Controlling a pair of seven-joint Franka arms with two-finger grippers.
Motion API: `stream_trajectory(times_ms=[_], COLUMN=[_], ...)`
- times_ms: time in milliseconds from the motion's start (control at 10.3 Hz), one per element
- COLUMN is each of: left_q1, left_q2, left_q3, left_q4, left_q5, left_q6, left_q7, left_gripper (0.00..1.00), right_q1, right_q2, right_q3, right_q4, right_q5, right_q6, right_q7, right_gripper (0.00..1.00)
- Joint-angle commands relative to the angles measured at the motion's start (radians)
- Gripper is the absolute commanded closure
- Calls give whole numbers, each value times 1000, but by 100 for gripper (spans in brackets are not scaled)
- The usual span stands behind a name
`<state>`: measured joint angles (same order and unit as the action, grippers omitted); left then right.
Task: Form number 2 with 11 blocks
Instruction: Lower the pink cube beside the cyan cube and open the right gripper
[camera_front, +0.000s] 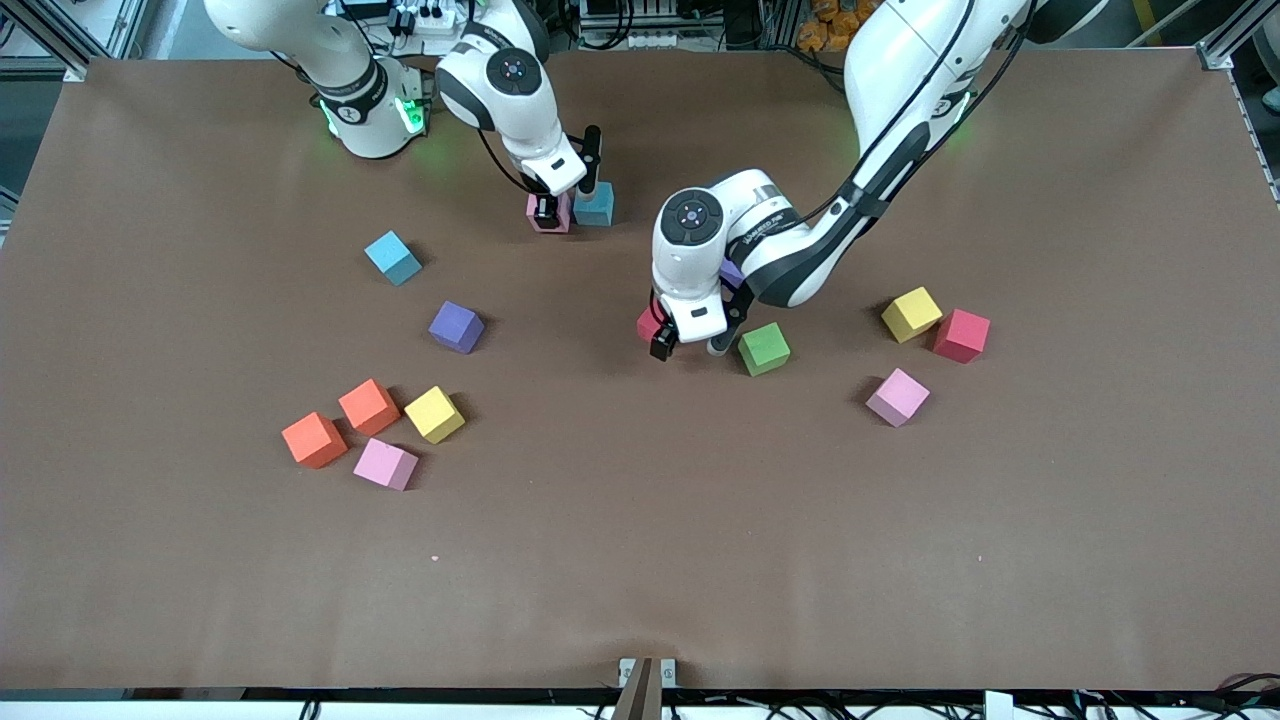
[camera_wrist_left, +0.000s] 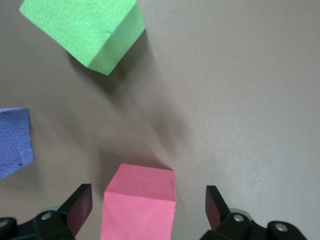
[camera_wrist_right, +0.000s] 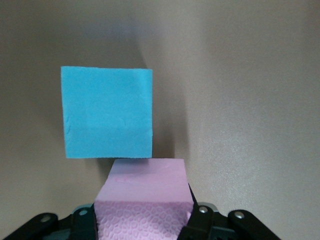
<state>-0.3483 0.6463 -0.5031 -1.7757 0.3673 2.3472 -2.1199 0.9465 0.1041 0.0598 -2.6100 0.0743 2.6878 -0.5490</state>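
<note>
While most blocks lie scattered mid-table, we see the right gripper (camera_front: 546, 208) clamped on a pink block (camera_front: 551, 212) beside a blue block (camera_front: 594, 204) near the robots' edge; the left gripper (camera_front: 688, 345), fingers apart, probably straddles a red block (camera_wrist_left: 140, 202); the number 2 is barely begun.

Reaching down from the top of the front view toward mid-tabletop (camera_front: 640, 560), left arm bent at the elbow, wrist turned downward, left pincer (camera_front: 684, 348) low over the surface with fingers (camera_wrist_left: 79, 206) spread wide on either side of a pink-red block (camera_wrist_left: 140, 202), not touching it. Stretched a shorter way out from its base, right arm likewise pointing straight down, right pincer (camera_front: 546, 212) clamped shut on a pale pink block (camera_wrist_right: 145, 210) just beside a blue block (camera_wrist_right: 107, 112).
</note>
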Motion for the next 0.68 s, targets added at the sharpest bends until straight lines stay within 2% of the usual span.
stream_trajectory(times_ms=[0, 585], left_q1=[0, -24], left_q2=[7, 58], left_q3=[-3, -3], left_q4=[-10, -10], left_q5=[16, 59], left_q6=[40, 61], left_q7=[-49, -52], left_gripper=[0, 0], right_q1=[12, 23], right_q2=[-26, -58], right_q3=[-6, -6], right_q4=[-7, -10], right_q5=[12, 12], right_q6=[-11, -35], right_q7=[-11, -54], right_gripper=[52, 52])
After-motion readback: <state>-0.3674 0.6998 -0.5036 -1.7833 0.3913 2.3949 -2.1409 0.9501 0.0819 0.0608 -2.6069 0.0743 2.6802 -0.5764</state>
